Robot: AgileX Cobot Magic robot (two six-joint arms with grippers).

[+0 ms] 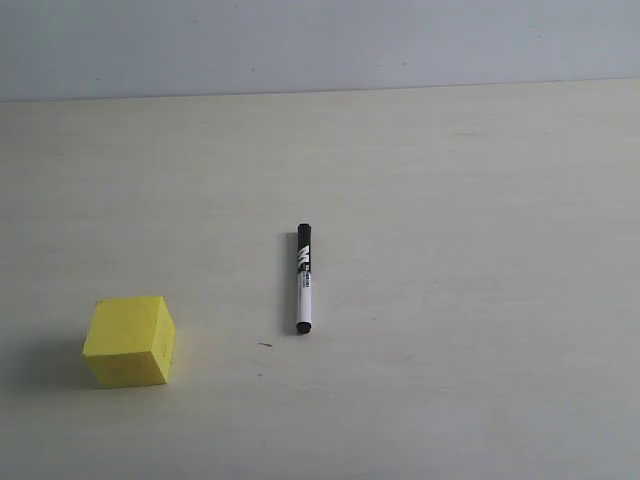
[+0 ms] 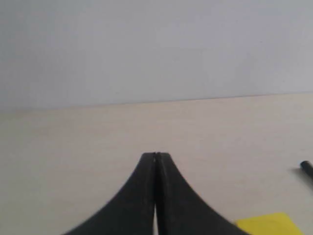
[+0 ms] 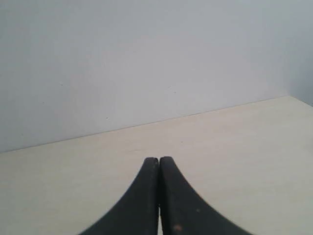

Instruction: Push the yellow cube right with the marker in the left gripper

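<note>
Left wrist view is showing my left gripper pinching shut on nothing, the marker lying unheld at the right edge, just above the yellow cube peeking in at lower right.

One marker, one yellow cube, two hands

Pale tabletop w/ yellow cube resting lower left in ext. view, marker lying flat nr centre (well apart from cube).
</note>
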